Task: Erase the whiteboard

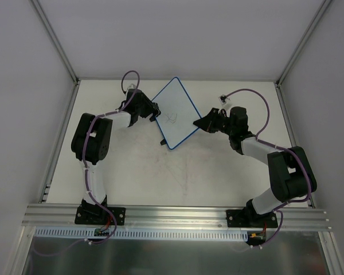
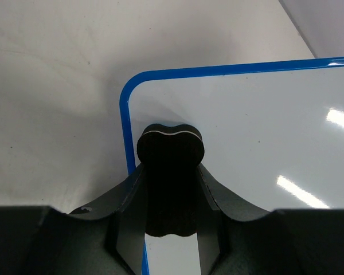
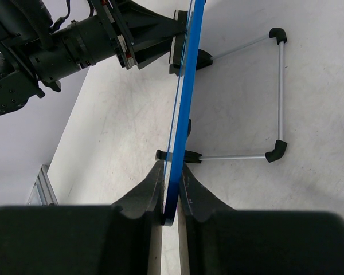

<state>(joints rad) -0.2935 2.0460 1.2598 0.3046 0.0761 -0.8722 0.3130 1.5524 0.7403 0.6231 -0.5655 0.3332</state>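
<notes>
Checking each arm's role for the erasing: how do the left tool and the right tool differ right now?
The left tool is shut on a small black eraser; the right tool is shut on the blue rim of the whiteboard. The left tool faces the board's white surface near a corner, while the right tool meets the board edge-on. Both are closed around something, at opposite sides of the board.

Blue-rimmed whiteboard [image 1: 175,107], aslant, small dark scribble.
</notes>
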